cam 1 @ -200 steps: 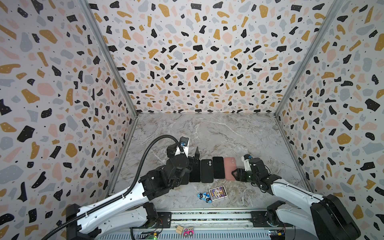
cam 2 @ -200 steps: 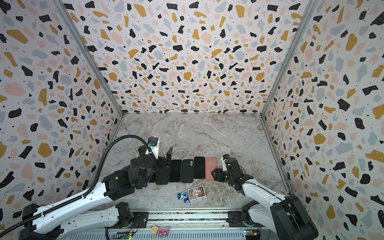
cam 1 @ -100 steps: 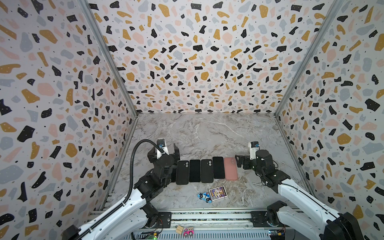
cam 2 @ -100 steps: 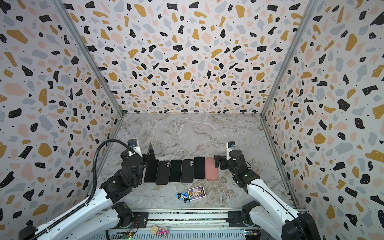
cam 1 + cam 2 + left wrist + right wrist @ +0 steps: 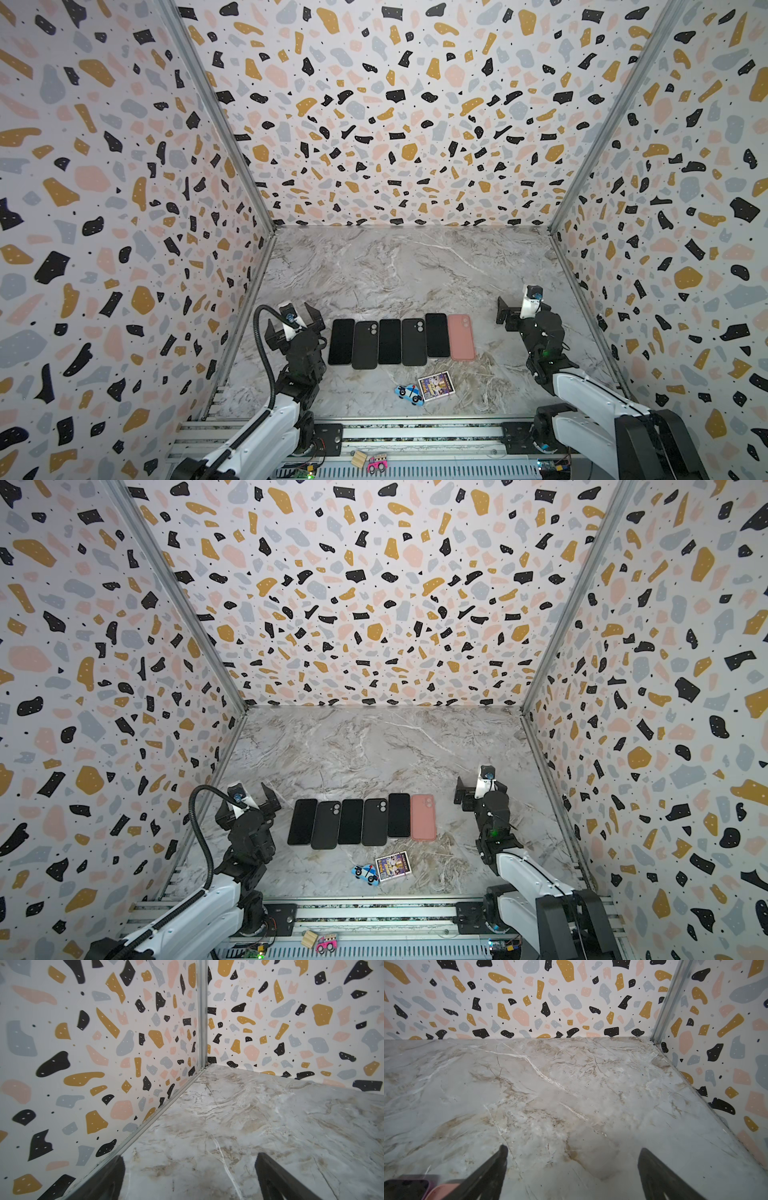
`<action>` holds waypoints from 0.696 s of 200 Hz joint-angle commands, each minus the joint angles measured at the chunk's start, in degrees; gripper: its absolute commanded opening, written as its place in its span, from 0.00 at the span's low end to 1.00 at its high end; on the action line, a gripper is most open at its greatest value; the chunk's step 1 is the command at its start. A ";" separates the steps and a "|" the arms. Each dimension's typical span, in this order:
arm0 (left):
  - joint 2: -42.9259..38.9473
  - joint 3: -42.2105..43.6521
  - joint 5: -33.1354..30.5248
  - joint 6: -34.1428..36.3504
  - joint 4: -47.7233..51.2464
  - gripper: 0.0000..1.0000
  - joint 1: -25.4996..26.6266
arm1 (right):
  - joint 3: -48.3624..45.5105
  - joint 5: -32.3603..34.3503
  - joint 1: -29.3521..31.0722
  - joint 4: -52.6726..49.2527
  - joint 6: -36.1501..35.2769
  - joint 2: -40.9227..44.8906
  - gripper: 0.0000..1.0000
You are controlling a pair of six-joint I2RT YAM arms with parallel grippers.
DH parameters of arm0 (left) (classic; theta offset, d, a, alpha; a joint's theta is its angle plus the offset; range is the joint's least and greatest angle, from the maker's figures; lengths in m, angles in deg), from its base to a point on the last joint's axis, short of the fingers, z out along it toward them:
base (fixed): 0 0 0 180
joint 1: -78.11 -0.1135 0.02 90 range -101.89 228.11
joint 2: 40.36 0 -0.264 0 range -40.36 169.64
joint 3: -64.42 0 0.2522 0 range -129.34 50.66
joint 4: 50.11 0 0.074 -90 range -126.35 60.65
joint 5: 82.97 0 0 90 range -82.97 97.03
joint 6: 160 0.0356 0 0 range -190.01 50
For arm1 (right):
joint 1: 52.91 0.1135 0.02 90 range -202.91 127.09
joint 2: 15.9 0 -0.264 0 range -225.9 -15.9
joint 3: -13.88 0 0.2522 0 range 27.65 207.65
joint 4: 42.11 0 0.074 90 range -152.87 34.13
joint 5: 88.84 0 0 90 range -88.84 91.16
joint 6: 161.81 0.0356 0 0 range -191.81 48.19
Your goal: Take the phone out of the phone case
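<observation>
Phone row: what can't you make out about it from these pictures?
Pink case: back up in both top views, so its own shell hides whether a phone sits inside.
Right wrist view: the frame edge cuts it to a corner.
Card: print too small in top views.

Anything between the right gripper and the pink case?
Nothing visible. In both top views the right gripper, fingers open, sits beside the row's end. Only marble table lies between it and the pink case, the nearest item.
</observation>
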 commanded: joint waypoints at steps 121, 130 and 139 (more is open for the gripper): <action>31.23 -3.69 16.20 4.19 -30.17 1.00 -6.37 | -8.37 1.02 0.74 46.56 -10.62 -22.07 0.99; 32.41 -4.34 16.27 3.92 -30.08 1.00 -6.73 | -7.20 0.22 -0.23 45.14 -9.76 -23.26 0.99; 32.84 -4.87 16.65 3.18 -29.16 0.99 -7.24 | -5.53 0.99 -0.80 44.16 -8.85 -24.73 0.99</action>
